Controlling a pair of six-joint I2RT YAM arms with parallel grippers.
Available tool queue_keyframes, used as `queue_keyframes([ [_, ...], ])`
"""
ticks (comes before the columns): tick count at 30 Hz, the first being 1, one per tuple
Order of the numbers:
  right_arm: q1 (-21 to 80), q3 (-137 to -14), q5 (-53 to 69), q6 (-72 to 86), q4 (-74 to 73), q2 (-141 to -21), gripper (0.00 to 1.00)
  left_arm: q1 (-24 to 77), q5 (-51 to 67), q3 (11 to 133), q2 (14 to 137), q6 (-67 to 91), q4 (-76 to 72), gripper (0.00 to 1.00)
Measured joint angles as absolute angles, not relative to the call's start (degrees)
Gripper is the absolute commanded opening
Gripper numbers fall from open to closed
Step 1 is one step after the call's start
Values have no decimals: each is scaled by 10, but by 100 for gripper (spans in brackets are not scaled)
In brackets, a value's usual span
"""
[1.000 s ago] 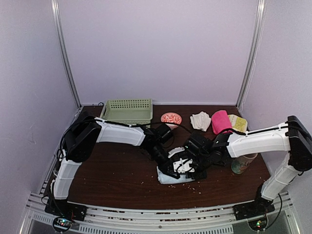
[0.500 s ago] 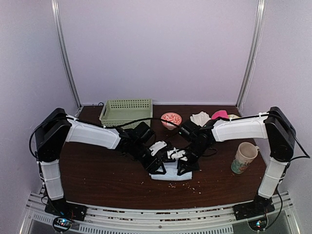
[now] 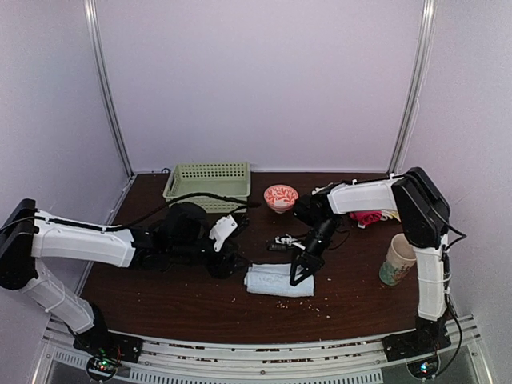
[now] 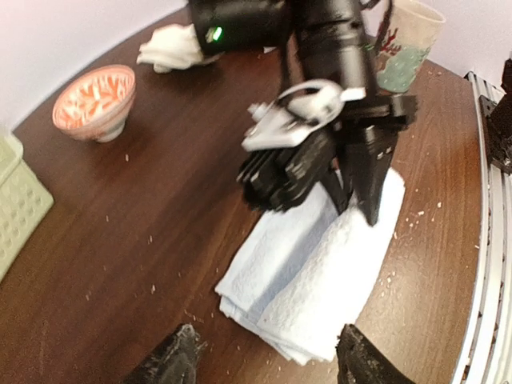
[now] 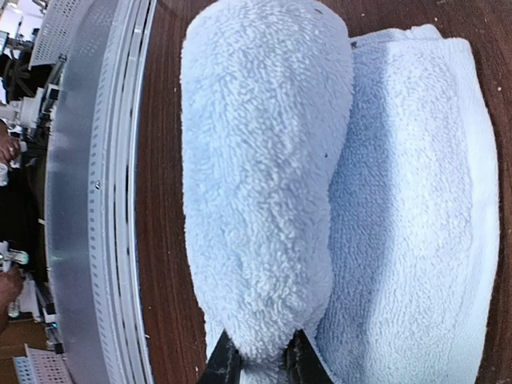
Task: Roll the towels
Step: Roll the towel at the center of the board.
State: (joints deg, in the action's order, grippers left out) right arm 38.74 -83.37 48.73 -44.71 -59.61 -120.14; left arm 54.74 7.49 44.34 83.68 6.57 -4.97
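Pale blue towel (image 4: 312,280) loosely rolled on dark table (image 4: 120,240), right gripper (image 4: 364,212) tips pressed on its 1 o'clock end, left gripper (image 4: 268,360) fingertips spread partway at 6 o'clock, patterned bowl (image 4: 94,100) at 10 o'clock, mug (image 4: 408,44) at 1 o'clock

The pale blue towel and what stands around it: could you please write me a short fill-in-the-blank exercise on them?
1. The right gripper is ____ on one end of the pale blue towel.
2. The left gripper stands ____ beside that towel, holding nothing.
3. The patterned bowl stands at the back, just right of the green ____.

Missing words: shut; open; basket.
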Motion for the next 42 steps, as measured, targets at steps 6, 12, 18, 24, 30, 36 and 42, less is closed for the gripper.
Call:
queue_keyframes([
  [6,361,-881,557,-448,-665,-1265,8,616,19,526,903,-33,-45,63],
  [12,359,-886,568,-431,-680,-1276,9,708,-33,635,1037,-124,30,66],
  [18,359,-886,568,-420,-681,-1277,9,743,-101,686,1119,-200,73,65],
  [24,359,-886,568,-418,-681,-1277,9,744,-153,706,1139,-236,76,64],
  [30,359,-887,569,-419,-686,-1278,11,743,-178,698,1146,-255,60,54],
  [36,359,-904,562,-428,-709,-1284,30,743,-194,712,1162,-252,66,41],
  [42,354,-951,497,-447,-747,-1266,40,743,-183,724,1164,-227,85,35],
])
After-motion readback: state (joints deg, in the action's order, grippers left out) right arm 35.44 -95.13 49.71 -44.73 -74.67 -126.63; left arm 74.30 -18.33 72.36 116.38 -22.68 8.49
